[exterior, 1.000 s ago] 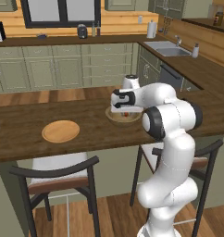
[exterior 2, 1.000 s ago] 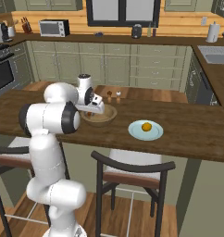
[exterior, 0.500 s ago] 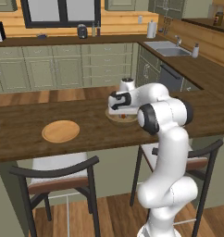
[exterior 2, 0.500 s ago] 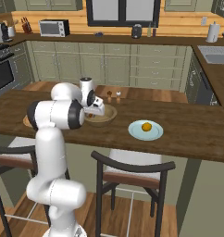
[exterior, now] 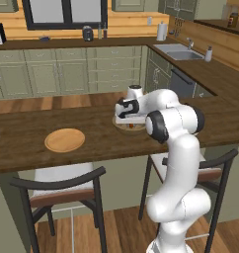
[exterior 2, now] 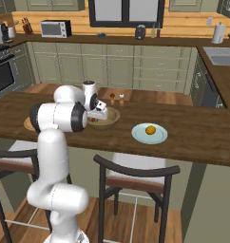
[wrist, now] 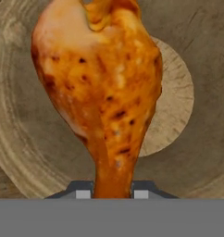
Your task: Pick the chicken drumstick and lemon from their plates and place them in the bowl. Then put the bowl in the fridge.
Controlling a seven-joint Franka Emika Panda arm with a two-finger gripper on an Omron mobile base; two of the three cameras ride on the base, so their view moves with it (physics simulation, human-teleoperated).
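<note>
Gripper (wrist: pixel 113 193): closed on the thin bone end of the chicken drumstick (wrist: pixel 102 88), a finger tip on each side of the bone; meaty end pointed away from the hand.

Drumstick: held over the inside of the bowl (wrist: pixel 178 99), the pale round floor of the bowl visible behind it. Whether it touched the wood could not be told.

Bowl (exterior 2: pixel 109 119): stood on the dark wooden counter (exterior 2: pixel 197 130), under the hand (exterior 2: pixel 99 110).

Lemon (exterior 2: pixel 150 129): sat on the pale teal plate (exterior 2: pixel 149 134), on the counter just beside the bowl.

Wooden plate (exterior: pixel 65 140): lay flat and bare on the counter, well apart from the bowl (exterior: pixel 130 125) on its other side.

Two stools (exterior: pixel 62 183): stood against the near edge of the counter.
</note>
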